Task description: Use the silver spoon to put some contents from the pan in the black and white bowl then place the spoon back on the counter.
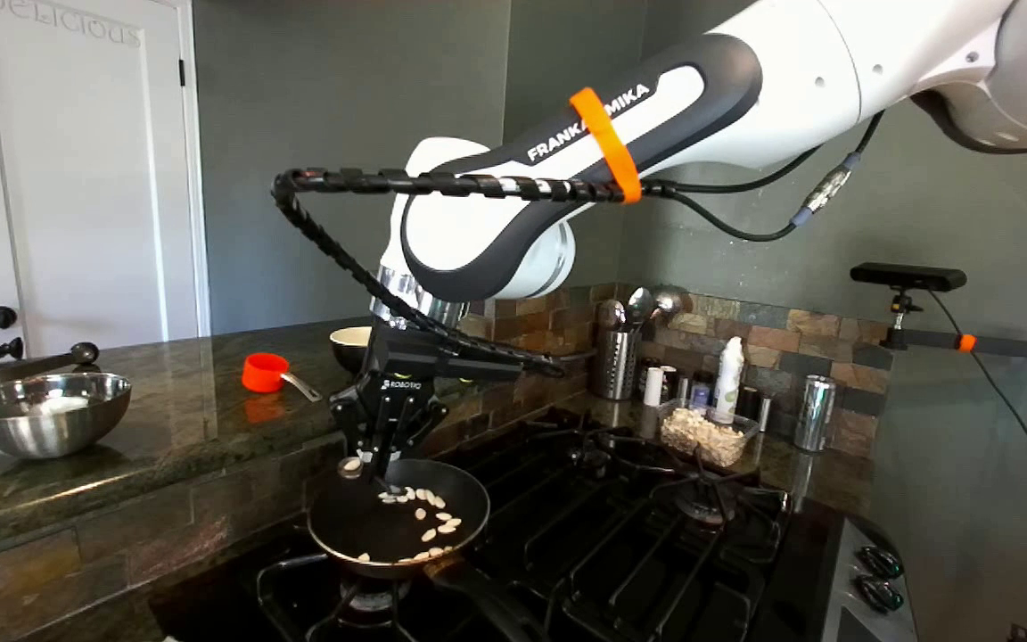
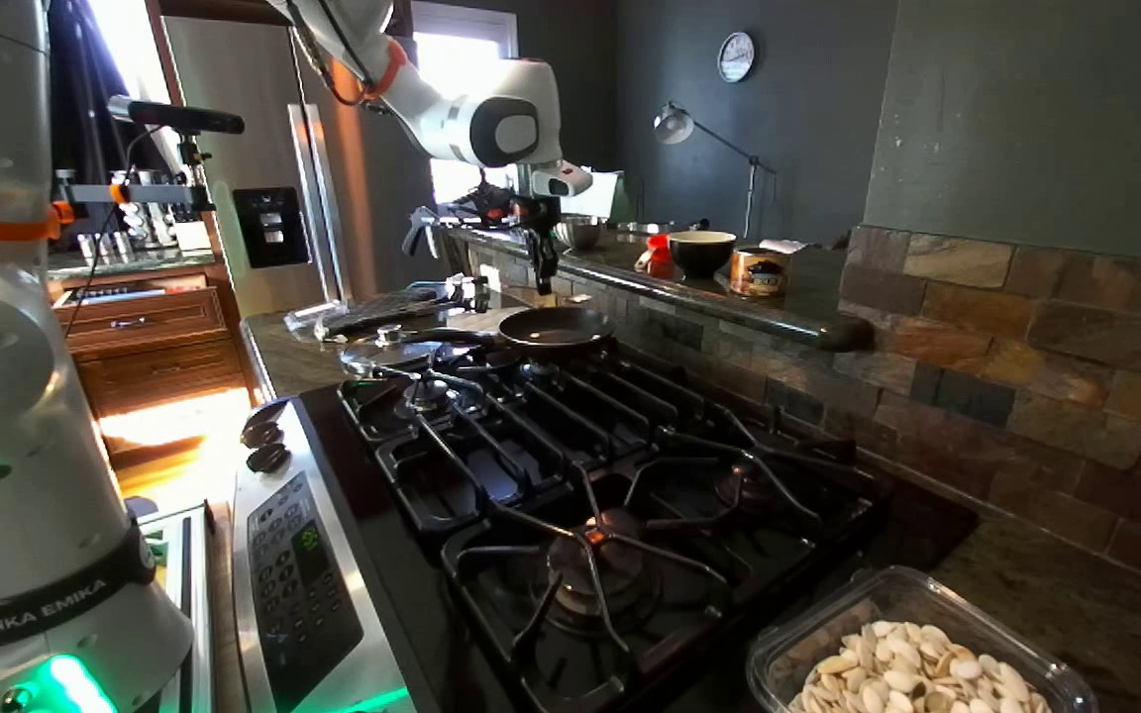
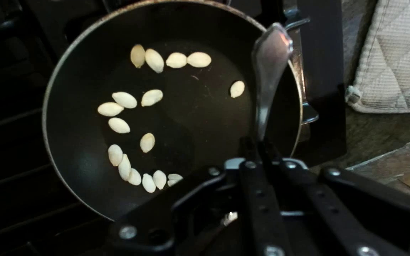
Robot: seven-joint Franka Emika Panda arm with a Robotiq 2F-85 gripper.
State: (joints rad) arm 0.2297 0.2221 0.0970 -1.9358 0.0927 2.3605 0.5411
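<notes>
The dark pan [image 1: 353,522] stands on a stove burner with several pale seeds [image 3: 119,125] scattered in it. It also shows in an exterior view [image 2: 556,329] and in the wrist view [image 3: 198,117]. My gripper [image 3: 261,145] points down over the pan and is shut on the silver spoon [image 3: 271,58]. The spoon's handle end shows in the wrist view; its head [image 1: 350,467] shows in an exterior view beside the fingers, near the pan's rim, with something pale on it. The black and white bowl [image 2: 701,255] stands on the raised counter, partly behind my gripper [image 1: 380,473] in an exterior view [image 1: 349,349].
The raised stone counter [image 1: 210,446] borders the stove. On it are a metal bowl [image 1: 41,428], a red measuring cup [image 1: 265,372] and a can [image 2: 759,272]. A clear box of seeds [image 2: 917,673] stands beyond the grates [image 2: 590,535]. A quilted cloth [image 3: 397,60] lies near the pan.
</notes>
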